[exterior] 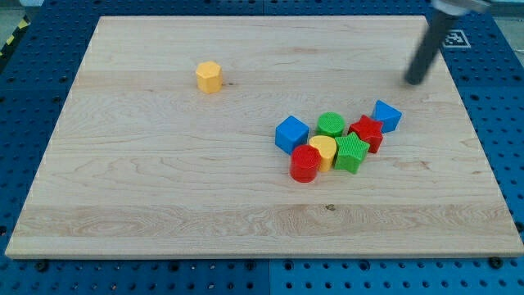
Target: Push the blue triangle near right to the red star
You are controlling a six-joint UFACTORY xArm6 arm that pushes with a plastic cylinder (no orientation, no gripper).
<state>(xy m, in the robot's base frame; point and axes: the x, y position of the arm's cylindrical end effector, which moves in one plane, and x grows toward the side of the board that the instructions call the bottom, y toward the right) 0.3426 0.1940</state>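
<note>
The blue triangle (386, 115) lies on the wooden board (164, 180), touching the upper right side of the red star (367, 132). My tip (412, 80) is above and to the right of the blue triangle, apart from it, touching no block. The rod slants up to the view's top right corner.
A cluster lies left of the red star: a green cylinder (331, 124), a blue cube (291, 133), a yellow heart (322, 150), a green star (352, 153) and a red cylinder (304, 163). A yellow hexagon (209, 76) sits alone at the upper left.
</note>
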